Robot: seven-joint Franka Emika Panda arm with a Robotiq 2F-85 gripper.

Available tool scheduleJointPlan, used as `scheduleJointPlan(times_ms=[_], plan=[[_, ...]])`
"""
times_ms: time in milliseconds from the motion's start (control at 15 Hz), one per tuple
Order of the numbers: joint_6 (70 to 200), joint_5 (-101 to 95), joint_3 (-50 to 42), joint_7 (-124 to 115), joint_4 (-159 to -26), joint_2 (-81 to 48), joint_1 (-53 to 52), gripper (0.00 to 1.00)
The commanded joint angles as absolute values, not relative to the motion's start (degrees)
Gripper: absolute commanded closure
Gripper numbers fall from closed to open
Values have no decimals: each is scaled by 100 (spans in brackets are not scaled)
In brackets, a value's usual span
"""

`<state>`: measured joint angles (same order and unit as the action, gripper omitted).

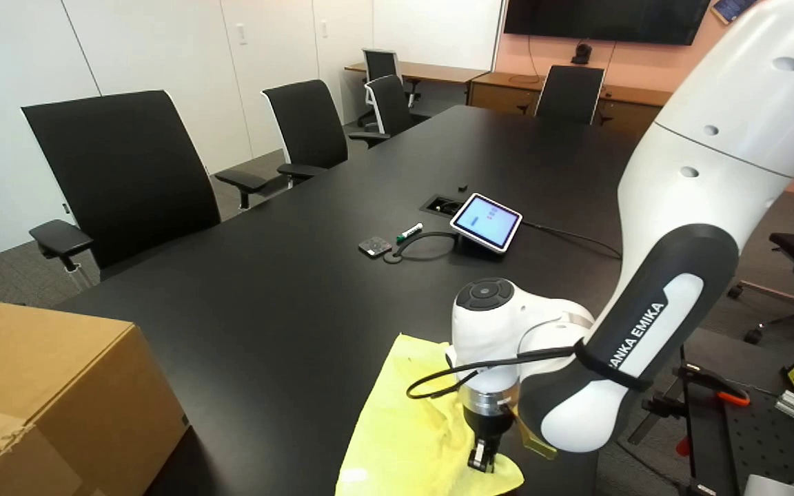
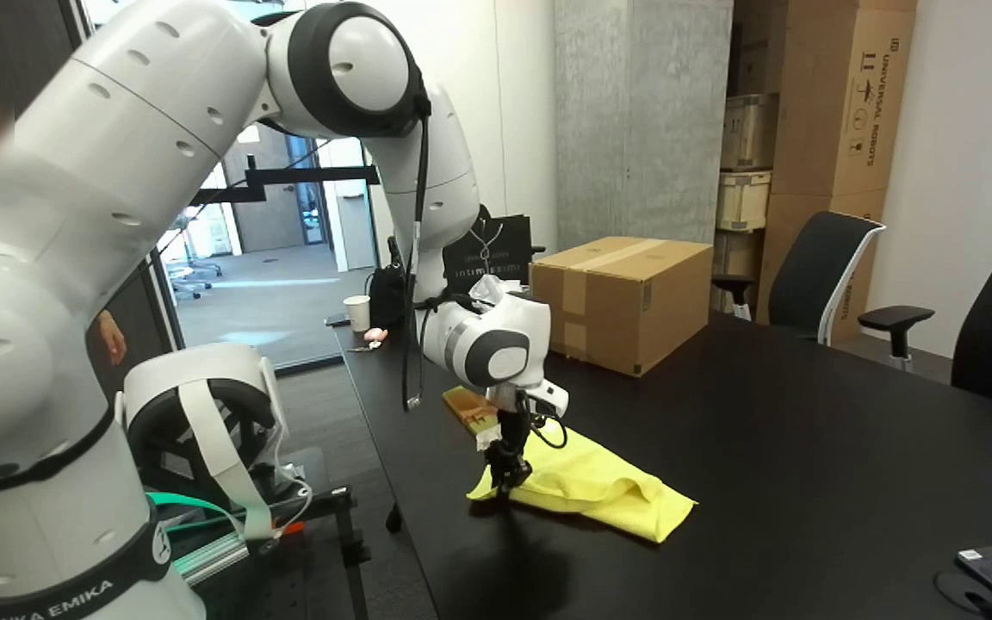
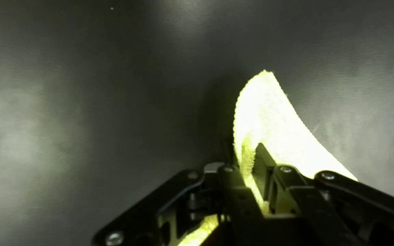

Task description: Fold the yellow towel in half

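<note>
Wrist view shows a blunt corner of the yellow towel (image 3: 277,131) pointing to the top of the frame, its left border curving down into the gripper (image 3: 245,153), its right border slanting off to the lower right. The fingers (image 3: 264,159) stand close together with a strip of cloth in the narrow gap; whether they pinch it, I cannot tell.

Seen in an exterior view, the towel (image 1: 387,420) lies on the black table (image 1: 280,372), to the right of the cardboard box (image 1: 107,406) and apart from it. Its long axis runs up and down the frame with a lean: the far end sits a little to the right and faces the part of the table with the small tablet (image 1: 486,222), while the near end is cut by the lower border. The corner by the gripper turns off to the right.

In an exterior view the towel (image 2: 586,469) stretches diagonally from upper left, behind the wrist (image 2: 505,344), to lower right, where its short end points away from the arm (image 2: 22,344). A low ripple rises near that end, a small corner pokes left past the gripper, and a flat gold object (image 2: 466,406) is fixed to the wrist.
</note>
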<state>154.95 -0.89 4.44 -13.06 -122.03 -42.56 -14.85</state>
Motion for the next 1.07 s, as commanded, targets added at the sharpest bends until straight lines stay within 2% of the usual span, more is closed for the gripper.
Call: scheduleJointPlan(times_ms=[0,67,133,267,1000], plan=[[15293,-97,460,-1268,-12418,-3898,-1628,95],[15137,-113,476,-1236,-12425,-3804,-1645,96],[15122,-121,460,-1284,-12407,-3774,-1696,92],[15008,-139,459,-1300,-12355,-3728,-1747,90],[15125,-470,180,-1678,-11504,-3829,-2250,90]])
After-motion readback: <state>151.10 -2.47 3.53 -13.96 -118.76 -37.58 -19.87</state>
